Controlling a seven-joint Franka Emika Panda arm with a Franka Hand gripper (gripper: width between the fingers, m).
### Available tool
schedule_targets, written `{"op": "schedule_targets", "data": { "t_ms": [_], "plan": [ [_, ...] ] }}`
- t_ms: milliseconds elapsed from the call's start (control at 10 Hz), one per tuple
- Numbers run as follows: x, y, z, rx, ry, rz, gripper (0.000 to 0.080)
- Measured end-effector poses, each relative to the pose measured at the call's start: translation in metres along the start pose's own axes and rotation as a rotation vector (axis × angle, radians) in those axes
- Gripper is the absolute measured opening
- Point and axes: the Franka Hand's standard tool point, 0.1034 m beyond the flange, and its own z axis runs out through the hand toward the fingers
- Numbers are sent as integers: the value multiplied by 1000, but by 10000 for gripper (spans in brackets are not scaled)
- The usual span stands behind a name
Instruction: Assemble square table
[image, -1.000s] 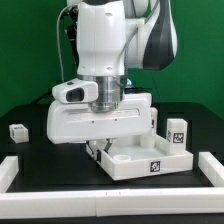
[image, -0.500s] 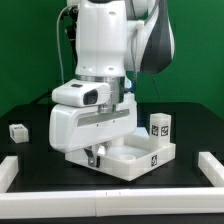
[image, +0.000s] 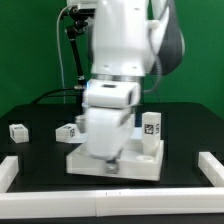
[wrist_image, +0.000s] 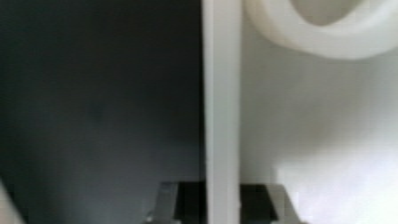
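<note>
the gripper (image: 109, 165) hangs low over the white tray (image: 143, 160), whose rim (wrist_image: 221, 100) runs between its fingers, and they clamp it, so keep sliding it flat.

Single arm (image: 128, 45) stands upright, white casing, with a dark grey joint cover on the exterior view's right. Wrist (image: 110, 100) directed straight down; the hand block (image: 106, 128) below it is blurred. Pincer (image: 109, 166) points down, tips only just visible beneath the hand block. Wrist view shows dark fingers (wrist_image: 263, 203) set close together. Clamped or slack: clamped
</note>
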Motion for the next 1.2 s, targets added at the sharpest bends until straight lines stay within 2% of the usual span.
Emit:
{"op": "schedule_targets", "data": {
  "t_ms": [200, 400, 500, 800, 900, 1200],
  "plan": [
    [-7, -1, 1, 5, -12, -120, 51],
    [-7, -1, 1, 1, -11, -111, 51],
    [0, 1, 3, -31, 1, -169, 55],
    [50, 14, 12, -64, 29, -211, 62],
    [55, 18, 14, -69, 30, -209, 70],
    [52, 19, 14, -67, 28, -200, 72]
  ]
}}
